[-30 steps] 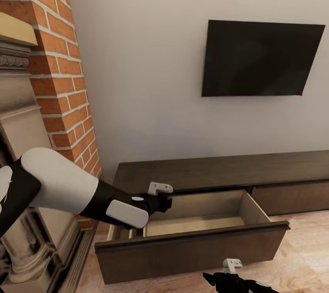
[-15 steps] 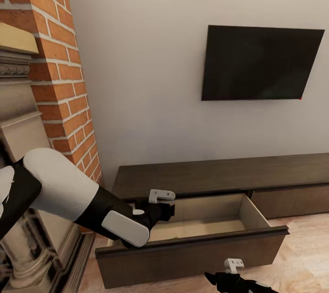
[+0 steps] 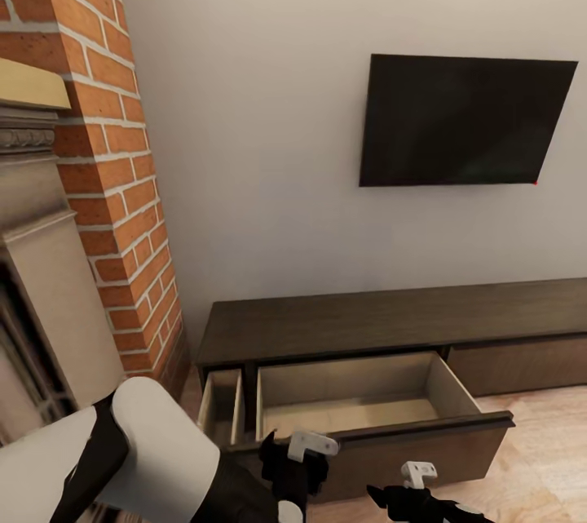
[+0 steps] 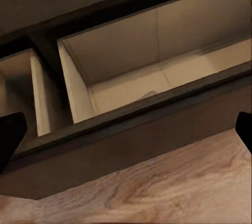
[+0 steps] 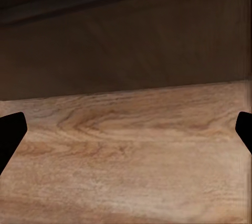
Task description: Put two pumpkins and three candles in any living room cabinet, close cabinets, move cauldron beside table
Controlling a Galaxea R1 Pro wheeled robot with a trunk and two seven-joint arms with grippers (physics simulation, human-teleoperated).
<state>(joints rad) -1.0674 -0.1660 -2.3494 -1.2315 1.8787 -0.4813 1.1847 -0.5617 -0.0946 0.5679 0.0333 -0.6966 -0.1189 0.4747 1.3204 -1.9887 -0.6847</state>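
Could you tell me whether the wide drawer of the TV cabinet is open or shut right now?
Open. The drawer stands pulled out from the cabinet, its tan interior exposed in both head and left wrist views.

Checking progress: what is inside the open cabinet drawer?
The open drawer shows tan walls and a small pale object on the floor, no pumpkins or candles. Its front panel hides the nearest strip of floor.
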